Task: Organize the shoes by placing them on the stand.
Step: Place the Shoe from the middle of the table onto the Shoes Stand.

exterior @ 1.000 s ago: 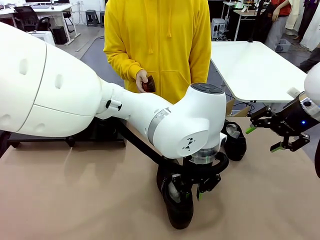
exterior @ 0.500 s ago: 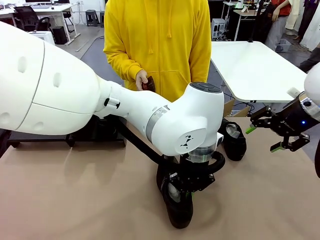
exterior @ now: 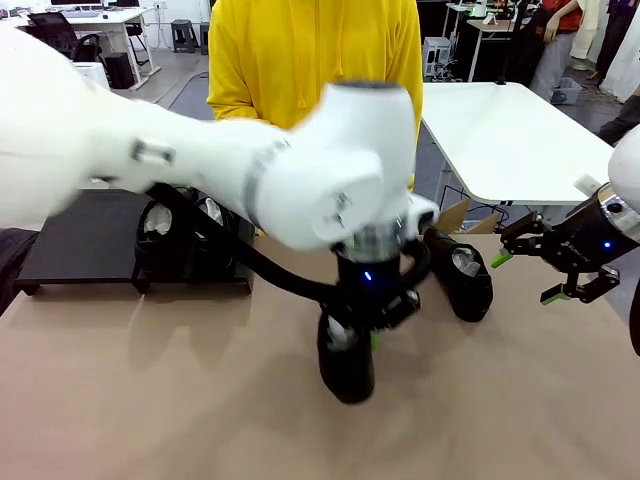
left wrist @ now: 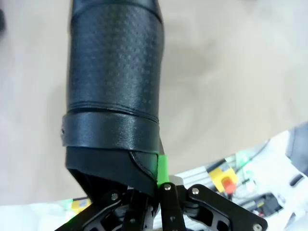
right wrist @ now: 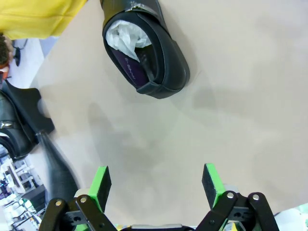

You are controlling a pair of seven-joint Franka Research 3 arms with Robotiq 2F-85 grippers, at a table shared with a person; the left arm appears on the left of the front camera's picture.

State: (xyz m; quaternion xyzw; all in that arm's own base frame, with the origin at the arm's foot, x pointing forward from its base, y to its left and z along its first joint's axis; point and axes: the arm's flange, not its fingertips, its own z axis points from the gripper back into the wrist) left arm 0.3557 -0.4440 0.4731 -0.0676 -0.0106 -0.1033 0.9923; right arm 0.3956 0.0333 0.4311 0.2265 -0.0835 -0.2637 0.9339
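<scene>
The robot's left hand (exterior: 372, 335) was clamped shut on the heel rim of a black shoe (exterior: 345, 365), its toe hanging toward the tan tabletop (exterior: 150, 400). The right hand (exterior: 545, 270) stood wide open and empty near a paper-stuffed shoe (exterior: 462, 275). A shoe pair (exterior: 175, 235) sat on the matte black stand (exterior: 80, 240). A firm pinch would matter: the pebbled leather and smooth instep strap looked slippery, and the shoe should land sole-flat on the stand's bare stretch.

White rounded left arm (exterior: 300, 190), looping black cable (exterior: 290, 283), blue light (exterior: 366, 276); black right gripper (right wrist: 155, 182), green pads (right wrist: 101, 185).
</scene>
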